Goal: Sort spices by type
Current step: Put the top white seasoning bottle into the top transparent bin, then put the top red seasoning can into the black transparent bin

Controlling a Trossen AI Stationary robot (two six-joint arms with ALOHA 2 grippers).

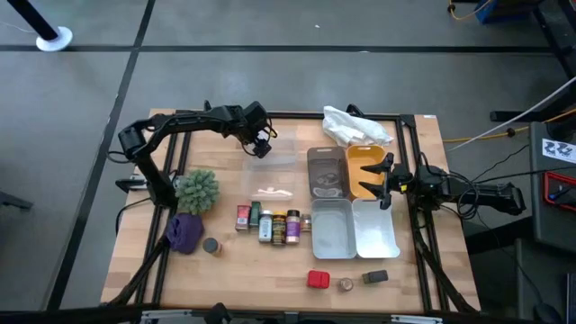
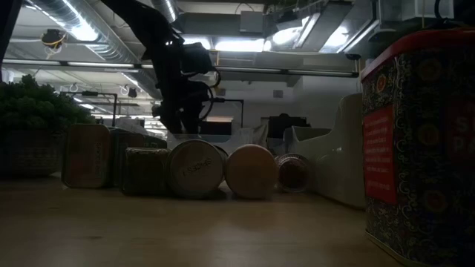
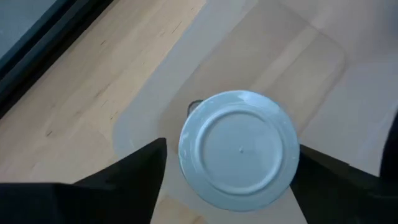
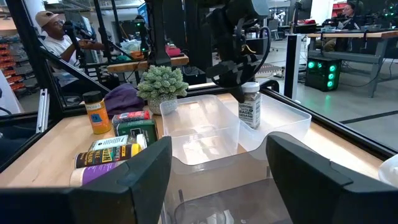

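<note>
My left gripper (image 1: pixel 260 144) hangs over the clear tray (image 1: pixel 274 160) at the table's far middle, open, pointing down. A silver-capped labelled jar (image 3: pixel 239 149) stands upright in that tray between its fingers; a gap shows beside one finger. The right wrist view shows the same jar (image 4: pixel 250 106) below the left gripper (image 4: pixel 231 76). Several jars and tins (image 1: pixel 270 223) lie in a row at mid-table. A red square tin (image 1: pixel 317 279), a round tin (image 1: pixel 346 284) and a dark tin (image 1: pixel 376 277) sit near the near edge. My right gripper (image 1: pixel 385 180) waits open above the trays on the right.
A green plant (image 1: pixel 198 189), a purple cloth lump (image 1: pixel 184 232) and a small round tin (image 1: pixel 211 245) sit on the left. A white bag (image 1: pixel 355 126) lies at the far edge. Grey (image 1: pixel 327 171), orange (image 1: pixel 364 160) and pale trays (image 1: pixel 333 229) stand right of centre. People show beyond the table.
</note>
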